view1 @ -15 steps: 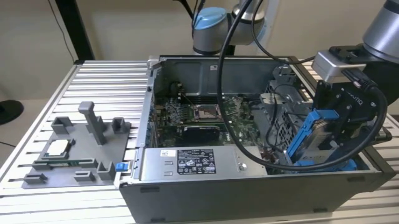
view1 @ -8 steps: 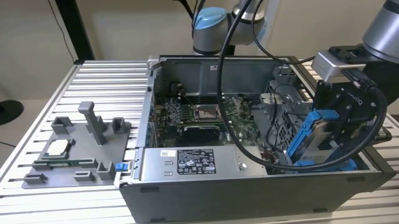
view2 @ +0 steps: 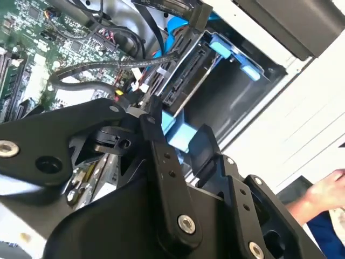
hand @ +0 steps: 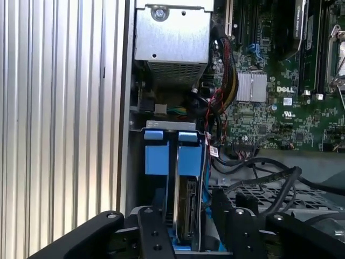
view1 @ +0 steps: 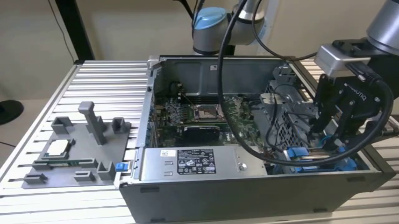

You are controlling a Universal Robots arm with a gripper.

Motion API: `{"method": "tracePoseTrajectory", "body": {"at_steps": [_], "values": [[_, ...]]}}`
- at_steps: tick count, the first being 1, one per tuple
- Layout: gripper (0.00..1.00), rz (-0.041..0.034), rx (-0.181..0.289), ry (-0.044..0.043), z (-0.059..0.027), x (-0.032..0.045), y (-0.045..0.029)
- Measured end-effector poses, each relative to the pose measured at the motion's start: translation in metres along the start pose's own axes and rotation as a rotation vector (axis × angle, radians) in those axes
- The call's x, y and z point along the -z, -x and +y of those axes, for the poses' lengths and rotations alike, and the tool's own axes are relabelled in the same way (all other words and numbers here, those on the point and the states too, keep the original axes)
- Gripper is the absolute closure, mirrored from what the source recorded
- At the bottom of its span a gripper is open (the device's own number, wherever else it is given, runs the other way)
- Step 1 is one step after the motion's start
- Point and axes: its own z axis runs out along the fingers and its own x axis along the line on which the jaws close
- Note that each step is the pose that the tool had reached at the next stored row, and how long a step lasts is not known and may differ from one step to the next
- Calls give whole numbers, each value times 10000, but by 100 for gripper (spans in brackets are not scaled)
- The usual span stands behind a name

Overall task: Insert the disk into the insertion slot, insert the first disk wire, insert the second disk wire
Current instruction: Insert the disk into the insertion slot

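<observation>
Ribbed aluminium desk (view1: 100, 79) carries an open computer case (view1: 249, 191), motherboard (view1: 206, 116) exposed; gripper (view1: 332, 135) reaches down into the case's corner at the exterior view's right. Disk (hand: 187, 208) stands on edge in its blue carrier, set inside the insertion slot (hand: 157, 159) by the case wall, near the grey power-supply box (hand: 172, 38). Black fingers (hand: 156, 232) sit one on each side of the disk, letting go of its carrier; loose black cables (hand: 269, 178) lie just beside.
</observation>
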Motion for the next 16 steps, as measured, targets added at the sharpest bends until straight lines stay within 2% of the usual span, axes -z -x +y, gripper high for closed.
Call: {"method": "tracePoseTrajectory", "body": {"at_steps": [4, 6, 8, 10, 13, 16], "values": [[0, -6, 1, 1, 8, 182, 0], [0, -25, 4, 0, 32, 243, 1], [0, -90, 3, -22, 85, 248, 8], [0, -107, -4, -42, 127, 246, 17], [0, -150, -1, -82, 138, 245, 98], [0, -200, 1, -218, 139, 242, 154]]}}
